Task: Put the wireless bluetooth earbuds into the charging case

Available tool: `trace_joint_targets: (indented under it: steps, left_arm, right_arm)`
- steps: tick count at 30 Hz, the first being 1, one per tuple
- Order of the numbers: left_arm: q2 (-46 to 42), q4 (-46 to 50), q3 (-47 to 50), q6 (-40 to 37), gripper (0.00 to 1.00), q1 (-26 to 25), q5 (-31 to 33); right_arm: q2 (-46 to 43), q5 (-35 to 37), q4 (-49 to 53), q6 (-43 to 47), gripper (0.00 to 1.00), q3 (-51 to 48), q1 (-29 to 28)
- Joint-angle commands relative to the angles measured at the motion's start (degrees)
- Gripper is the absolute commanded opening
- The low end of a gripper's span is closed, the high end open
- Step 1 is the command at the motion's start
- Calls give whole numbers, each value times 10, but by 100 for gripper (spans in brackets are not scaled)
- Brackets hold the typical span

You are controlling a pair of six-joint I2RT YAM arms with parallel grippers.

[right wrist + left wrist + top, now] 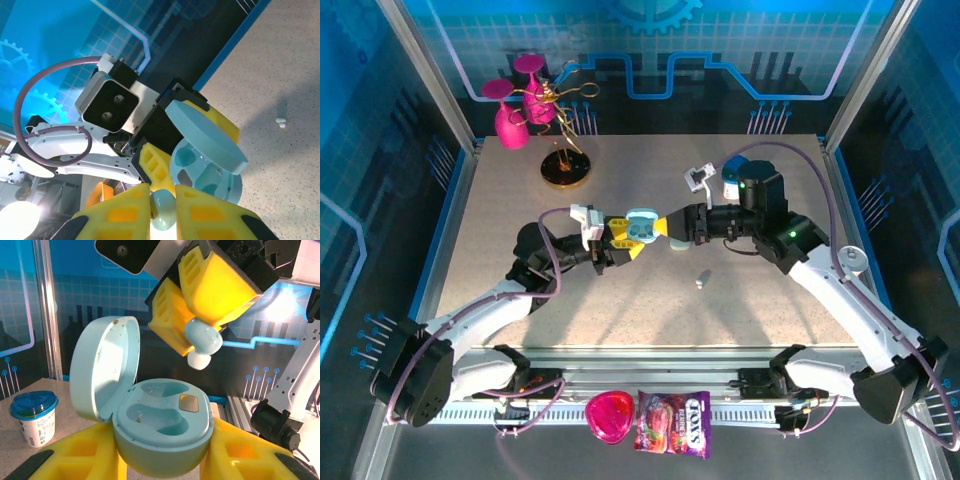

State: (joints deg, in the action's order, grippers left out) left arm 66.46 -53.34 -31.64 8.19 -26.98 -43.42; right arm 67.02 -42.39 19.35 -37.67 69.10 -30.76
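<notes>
Pinching a pale blue earbud [204, 339] between its yellow fingertips, the right gripper [196, 330] is clenched on it. The bud's rounded blue body is caught at the very tips, and its white nozzle pokes out below, pointing down at the charging case [162, 432]. The earbud hangs just above the case's open face, over its far right part, with a clear gap between the white tip and the rim; it touches nothing but the fingers. Under it the left gripper [162, 460] grasps the case from both sides, a yellow finger [75, 460] pressed against each flank of the lower shell, so the case is held clear of the table with its sockets facing up toward the bud. The lid stands swung open on its hinge, upright on the side of the case away from the earbud, and both pale sockets lie bare. From overhead the two grippers meet nose to nose with the case between them. A second earbud [700, 283], tiny and whitish, lies on the speckled table [500, 230] near the case, on the right arm's side and toward the arm bases, apart from both grippers. A white container with a blue top [733, 181] stands beyond the case, close behind the right arm's wrist.
</notes>
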Motion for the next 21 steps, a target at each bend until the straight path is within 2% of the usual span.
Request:
trace_joint_targets:
  steps: [1, 21]
  left_arm:
    - [-4, -31, 8, 13, 31, 2, -18]
    - [-4, -32, 4, 22, 31, 2, -24]
  right_arm:
    - [7, 14, 17, 19, 14, 22, -11]
    - [5, 33, -18, 15, 14, 10, -17]
